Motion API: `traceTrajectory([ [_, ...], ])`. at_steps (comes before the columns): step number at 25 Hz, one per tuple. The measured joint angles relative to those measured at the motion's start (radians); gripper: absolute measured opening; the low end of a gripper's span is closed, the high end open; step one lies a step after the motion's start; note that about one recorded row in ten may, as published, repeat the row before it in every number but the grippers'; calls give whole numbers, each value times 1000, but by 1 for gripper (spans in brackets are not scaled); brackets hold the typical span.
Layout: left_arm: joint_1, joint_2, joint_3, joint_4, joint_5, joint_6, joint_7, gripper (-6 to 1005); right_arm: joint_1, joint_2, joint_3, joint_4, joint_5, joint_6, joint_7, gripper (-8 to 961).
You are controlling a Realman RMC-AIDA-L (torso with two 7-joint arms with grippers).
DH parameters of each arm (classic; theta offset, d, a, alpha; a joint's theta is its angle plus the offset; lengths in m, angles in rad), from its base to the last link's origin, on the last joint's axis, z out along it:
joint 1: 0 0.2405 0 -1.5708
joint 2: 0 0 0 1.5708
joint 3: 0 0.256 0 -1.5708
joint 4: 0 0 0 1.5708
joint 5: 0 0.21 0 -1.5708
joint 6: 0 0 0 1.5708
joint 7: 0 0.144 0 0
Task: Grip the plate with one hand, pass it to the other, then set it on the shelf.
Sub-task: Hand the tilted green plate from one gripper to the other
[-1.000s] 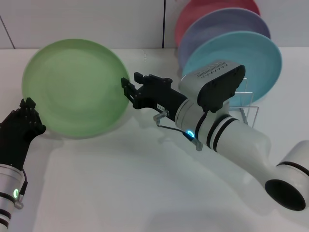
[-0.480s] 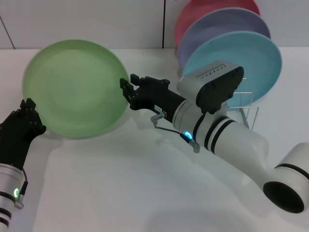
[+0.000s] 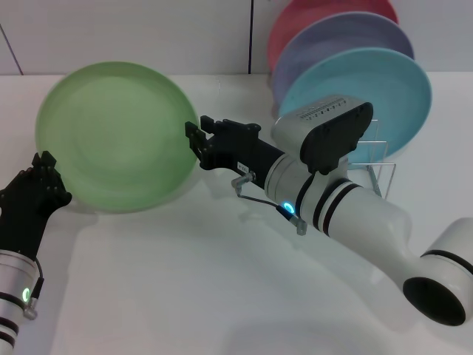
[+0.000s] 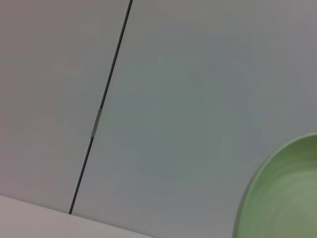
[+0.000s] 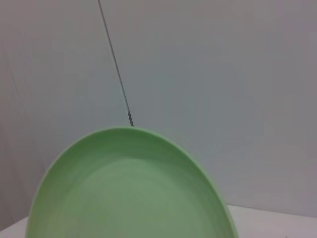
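Observation:
The light-green plate (image 3: 111, 137) is held tilted in the air above the table at the left. My left gripper (image 3: 44, 176) is shut on its lower left rim. My right gripper (image 3: 194, 140) reaches in from the right and is shut on the plate's right rim, its jaws astride the edge. The plate also shows in the left wrist view (image 4: 282, 198) and fills the lower part of the right wrist view (image 5: 129, 188). The silver wire shelf (image 3: 380, 159) stands at the back right, partly hidden behind my right arm.
A turquoise-blue plate (image 3: 392, 89), a lavender plate (image 3: 340, 37) and a red plate (image 3: 310, 15) stand upright in the shelf. The white table (image 3: 185, 281) spreads in front. A white wall stands behind.
My right gripper has crept a little to the left along the plate's right rim. The plate has shifted slightly. My left gripper has hardly moved.

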Motion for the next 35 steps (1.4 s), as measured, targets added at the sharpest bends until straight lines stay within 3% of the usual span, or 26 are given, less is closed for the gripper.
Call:
traceTrajectory([
  [35, -1, 0, -14, 11, 36, -12, -1, 114, 5, 0, 1, -8, 0, 4, 1, 165],
])
